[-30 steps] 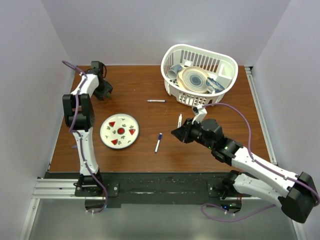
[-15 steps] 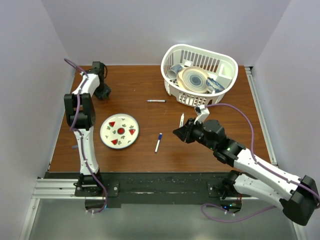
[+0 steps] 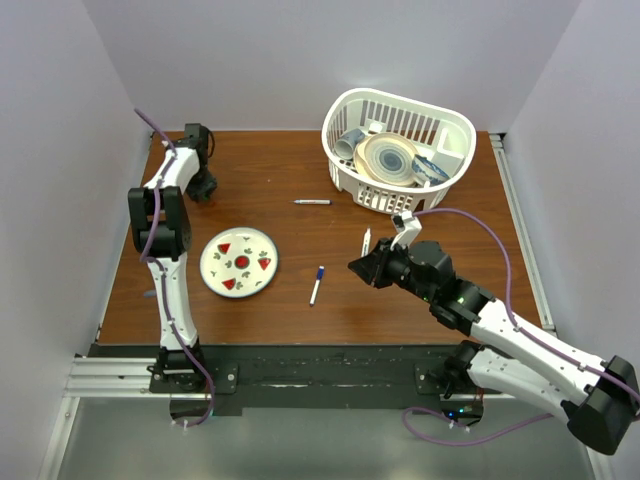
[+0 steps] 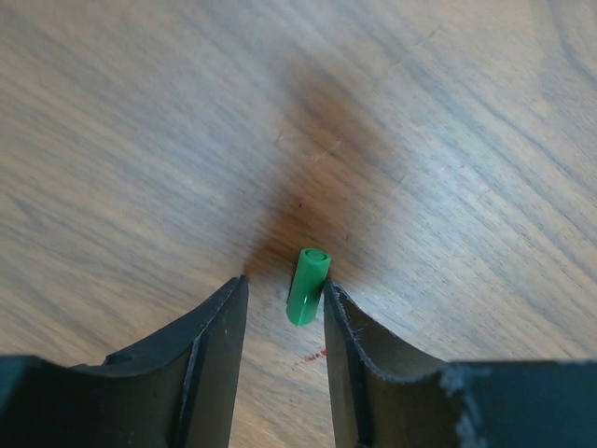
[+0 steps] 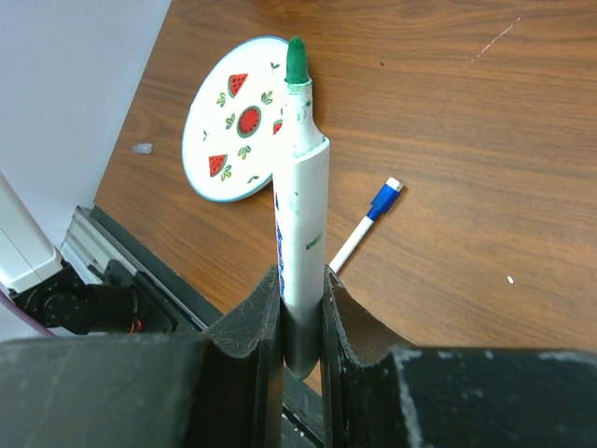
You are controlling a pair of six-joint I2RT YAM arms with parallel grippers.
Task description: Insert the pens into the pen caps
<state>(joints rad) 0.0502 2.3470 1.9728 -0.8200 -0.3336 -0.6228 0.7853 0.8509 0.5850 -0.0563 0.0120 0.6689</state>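
Note:
A green pen cap (image 4: 309, 286) lies on the wood between my left gripper's (image 4: 284, 284) open jaws, against the right finger and clear of the left one. In the top view this gripper (image 3: 200, 186) is at the table's far left corner. My right gripper (image 5: 300, 276) is shut on a white pen (image 5: 301, 210) whose bare green tip points up. In the top view it (image 3: 364, 267) holds that pen (image 3: 366, 240) above the table's middle right. A blue-capped pen (image 3: 316, 285) lies on the table and also shows in the right wrist view (image 5: 367, 222). An uncapped pen (image 3: 312, 202) lies farther back.
A watermelon-patterned plate (image 3: 214, 270) sits left of centre and shows in the right wrist view (image 5: 207, 129). A white slotted basket (image 3: 454, 133) with dishes stands at the back right. Walls close in on the left, the back and the right.
My right arm has drifted slightly right and nearer with the green pen in it. My left gripper has shifted a little toward the left wall.

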